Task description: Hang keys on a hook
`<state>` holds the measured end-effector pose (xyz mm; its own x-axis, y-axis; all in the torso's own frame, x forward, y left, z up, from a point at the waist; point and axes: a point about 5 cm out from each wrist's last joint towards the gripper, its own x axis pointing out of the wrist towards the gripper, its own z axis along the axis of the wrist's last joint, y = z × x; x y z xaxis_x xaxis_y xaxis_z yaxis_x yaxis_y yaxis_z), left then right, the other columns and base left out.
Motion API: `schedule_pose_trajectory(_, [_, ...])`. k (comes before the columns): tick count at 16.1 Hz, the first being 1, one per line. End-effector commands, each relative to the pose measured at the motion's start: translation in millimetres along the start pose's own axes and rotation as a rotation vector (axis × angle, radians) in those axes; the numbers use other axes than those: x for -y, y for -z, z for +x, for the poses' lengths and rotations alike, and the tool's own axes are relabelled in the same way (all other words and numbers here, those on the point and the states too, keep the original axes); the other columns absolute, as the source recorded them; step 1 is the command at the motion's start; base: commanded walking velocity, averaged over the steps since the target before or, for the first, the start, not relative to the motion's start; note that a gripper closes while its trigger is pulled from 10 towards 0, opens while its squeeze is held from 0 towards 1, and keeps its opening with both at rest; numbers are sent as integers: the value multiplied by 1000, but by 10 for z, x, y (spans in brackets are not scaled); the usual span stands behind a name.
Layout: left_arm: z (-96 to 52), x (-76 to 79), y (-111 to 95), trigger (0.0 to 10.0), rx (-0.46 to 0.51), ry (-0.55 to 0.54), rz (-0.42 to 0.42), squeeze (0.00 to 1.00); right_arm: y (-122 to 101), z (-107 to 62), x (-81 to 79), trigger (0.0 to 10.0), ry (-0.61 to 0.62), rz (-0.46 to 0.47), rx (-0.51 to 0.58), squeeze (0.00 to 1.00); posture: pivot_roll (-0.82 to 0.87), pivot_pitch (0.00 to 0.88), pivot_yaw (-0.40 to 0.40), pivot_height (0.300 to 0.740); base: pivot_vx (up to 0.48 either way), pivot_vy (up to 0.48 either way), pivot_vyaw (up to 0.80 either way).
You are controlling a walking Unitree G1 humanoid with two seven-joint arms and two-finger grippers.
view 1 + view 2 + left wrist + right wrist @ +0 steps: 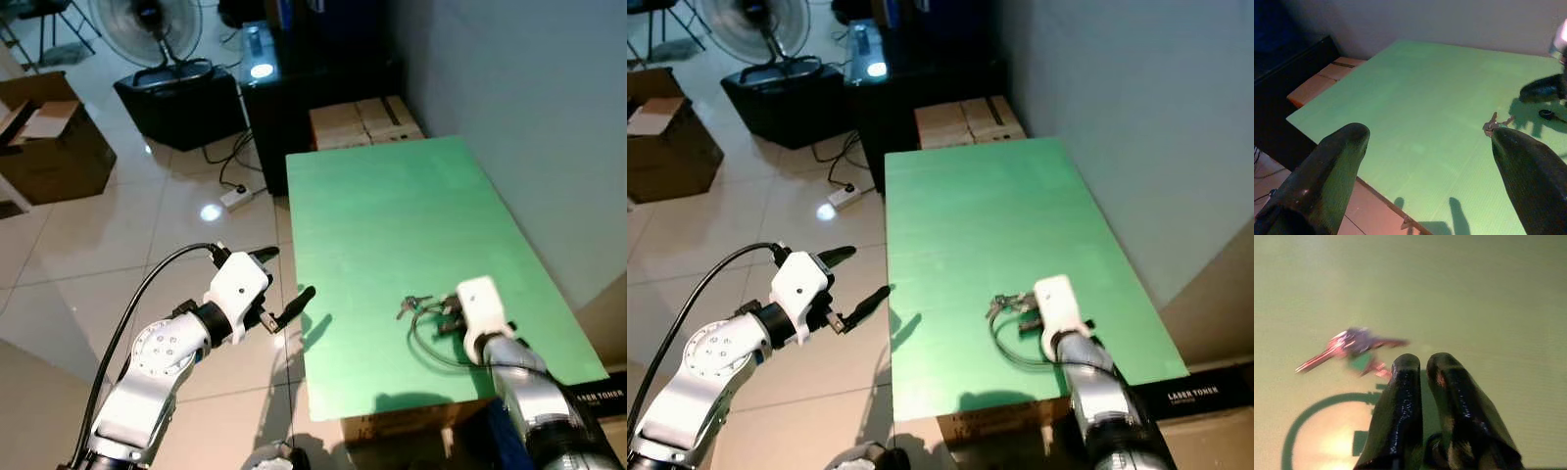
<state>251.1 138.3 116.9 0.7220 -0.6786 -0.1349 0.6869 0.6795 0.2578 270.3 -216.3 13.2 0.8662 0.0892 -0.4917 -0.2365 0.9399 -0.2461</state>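
Left eye view has the green table (pixel 392 215) across the centre and right of the frame, with cardboard boxes (pixel 364 121) at its far end. At lower left, off the table's edge, the left gripper (pixel 284 284) hovers with fingers spread wide. At lower right the right gripper (pixel 447 315) hovers low over the tabletop, fingers pressed together on a dark cord; the keys (pixel 411 306) lie just beside its tips

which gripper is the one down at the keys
The right gripper, fingers closed together over the green table right beside the keys. The left gripper hangs open off the table's edge, above the floor.
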Motion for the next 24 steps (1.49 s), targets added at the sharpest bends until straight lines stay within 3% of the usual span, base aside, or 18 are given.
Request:
schedule_pose_trajectory(1, [-8, -22, 23, 10000, -15, -1, 16, 0, -73, -17, -34, 10000, -55, -49, 15, 1000, 37, 68, 132, 740, 0, 0, 0])
schedule_pose_trajectory(6, [33, -131, -28, 10000, -13, 28, 43, 0, -260, -182, 184, 10000, -263, -209, -60, 1000, 10, 94, 164, 740, 0, 0, 0])
schedule_pose_trajectory(8, [29, -186, -45, 10000, -15, 45, 43, 0, -349, -225, 258, 10000, -424, -276, -110, 1000, -9, 113, 171, 740, 0, 0, 0])
schedule_pose_trajectory(12, [10, -120, -110, 10000, 24, 168, -56, 0, -410, -322, 463, 10000, -615, -377, -250, 1000, -14, 139, 144, 740, 0, 0, 0])
schedule_pose_trajectory(15, [-44, -43, -93, 10000, -10, 248, -91, 0, -404, -298, 583, 10000, -622, -455, -327, 1000, -16, 149, 117, 740, 0, 0, 0])
schedule_pose_trajectory(19, [-54, -10, -92, 10000, -18, 280, -109, 0, -347, -258, 610, 10000, -680, -498, -413, 1000, -22, 139, 96, 740, 0, 0, 0])
schedule_pose_trajectory(22, [-33, 17, -93, 10000, -16, 291, -116, 0, -350, -158, 657, 10000, -591, -580, -419, 1000, -29, 141, 89, 740, 0, 0, 0])
schedule_pose_trajectory(23, [-28, 38, -89, 10000, -18, 303, -120, 0, -342, -148, 664, 10000, -592, -613, -435, 549, -29, 142, 87, 740, 0, 0, 0])
schedule_pose_trajectory(24, [-31, 57, -84, 10000, -22, 319, -120, 0, -345, -132, 668, 10000, -584, -636, -437, 0, -28, 141, 85, 740, 0, 0, 0])
